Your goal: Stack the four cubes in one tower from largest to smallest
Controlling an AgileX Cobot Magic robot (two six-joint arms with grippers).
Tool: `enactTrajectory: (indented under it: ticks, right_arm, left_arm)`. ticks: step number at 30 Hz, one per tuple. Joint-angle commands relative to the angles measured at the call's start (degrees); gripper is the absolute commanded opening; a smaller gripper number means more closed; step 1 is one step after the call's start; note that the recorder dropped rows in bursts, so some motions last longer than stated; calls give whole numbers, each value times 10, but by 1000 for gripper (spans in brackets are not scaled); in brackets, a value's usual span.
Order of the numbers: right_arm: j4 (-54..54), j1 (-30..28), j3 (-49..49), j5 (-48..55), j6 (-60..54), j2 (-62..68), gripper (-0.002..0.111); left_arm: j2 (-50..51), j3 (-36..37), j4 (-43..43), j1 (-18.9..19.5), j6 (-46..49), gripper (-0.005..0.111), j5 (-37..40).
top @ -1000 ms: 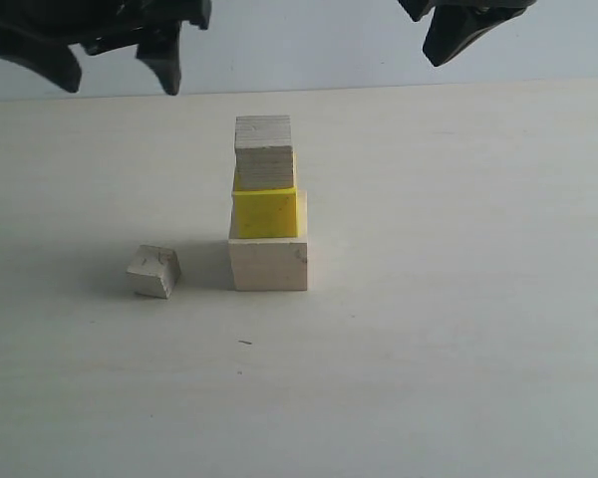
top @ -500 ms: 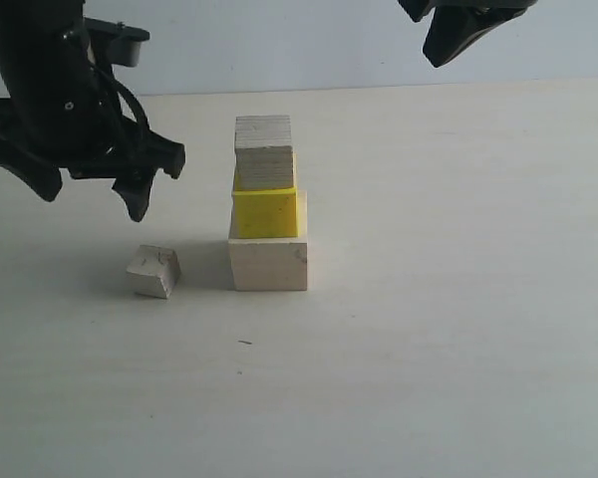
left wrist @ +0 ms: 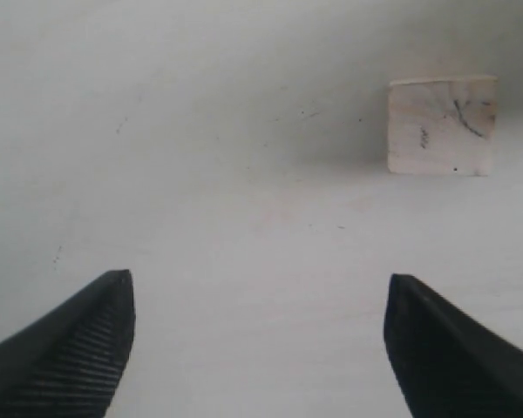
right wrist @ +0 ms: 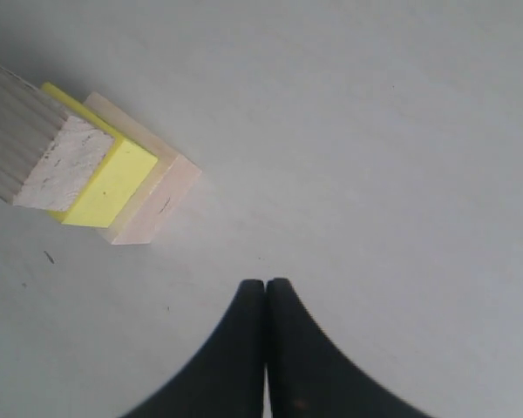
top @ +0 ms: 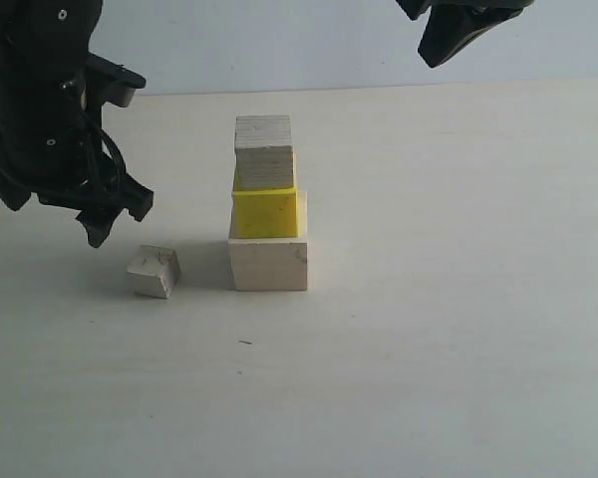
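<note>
Three cubes stand in a column at mid-table: the large pale cube [top: 268, 265] at the bottom, the yellow cube [top: 265, 211] on it, and the striped-grain cube [top: 264, 151] on top. The small chipped cube [top: 154, 271] lies alone on the table to their left. My left gripper [top: 55, 214] hangs open just up and left of the small cube, nothing between its fingers. In the left wrist view the small cube [left wrist: 442, 126] lies off to one side, beyond the open gripper [left wrist: 257, 280]. My right gripper [top: 448, 40] is raised at the back right, shut and empty. The right wrist view shows the striped cube [right wrist: 44, 148], the yellow cube [right wrist: 113, 185], the large cube [right wrist: 164, 193] and the shut gripper [right wrist: 265, 283].
The pale tabletop [top: 458, 299] runs back to a light wall. Nothing but the cubes stands on it. A tiny dark speck [top: 244, 343] lies in front of the stack.
My left arm has come down from the top edge toward the table and now hangs low beside the small cube. The cubes and the right arm have not moved.
</note>
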Motion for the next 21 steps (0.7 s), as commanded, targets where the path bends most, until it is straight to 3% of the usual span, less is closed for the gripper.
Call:
enactTrajectory:
  ticks: [1, 10, 21]
  right_arm:
    - [6, -3, 4, -2, -9, -3, 0]
    - [19, -3, 4, 0, -15, -3, 0]
    - [43, -3, 4, 0, -25, -3, 0]
  left_arm:
    - [-3, 3, 2, 5, 2, 75, -1]
    - [-6, 3, 16, 40, 5, 75, -1]
    - [6, 3, -22, 41, -7, 75, -11]
